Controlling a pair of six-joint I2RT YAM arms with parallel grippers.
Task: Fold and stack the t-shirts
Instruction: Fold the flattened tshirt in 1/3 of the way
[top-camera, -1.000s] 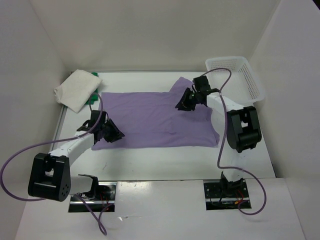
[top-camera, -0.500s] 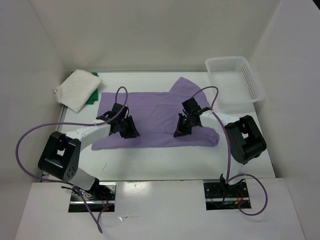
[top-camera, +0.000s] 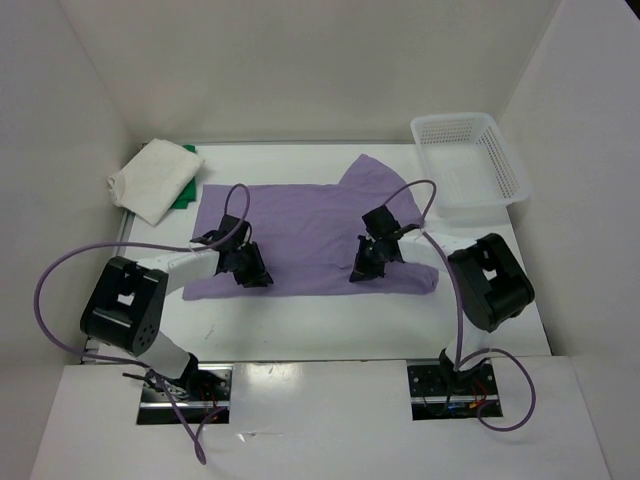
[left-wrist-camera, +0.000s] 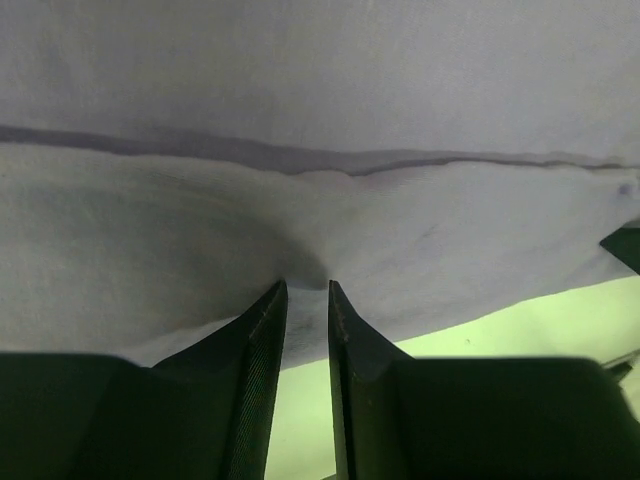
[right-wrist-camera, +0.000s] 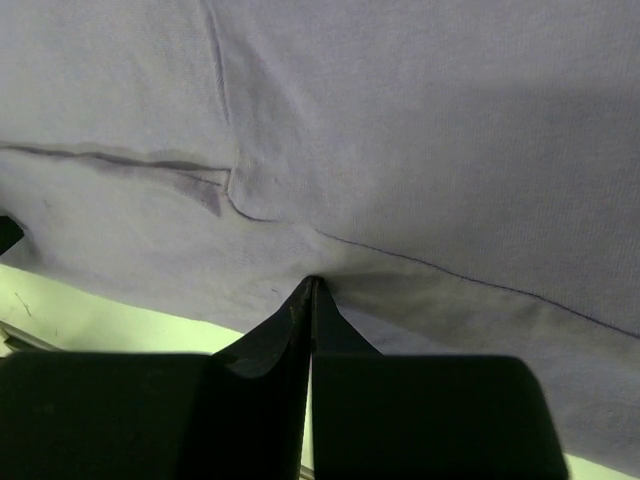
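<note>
- Lavender cloth t-shirt (top-camera: 310, 225) lies spread flat across the middle of the white table (top-camera: 300, 320), with one sleeve angled towards the far right.
- Left gripper (left-wrist-camera: 305, 285) sits on the shirt's near-left part. Its jaws are narrowly apart and hold nothing, with the purple cloth unpinched beneath the tips.
- Right gripper (right-wrist-camera: 311, 282) sits on the near-right part. Its jaws are pressed together on a thin fold, and wrinkles run out from the tips.
- Folded white cloth t-shirt (top-camera: 150, 180) rests in the far-left corner on top of the bright green t-shirt (top-camera: 188, 192).
- White plastic mesh basket (top-camera: 500, 150) stands at the far right, apart from the shirt.
</note>
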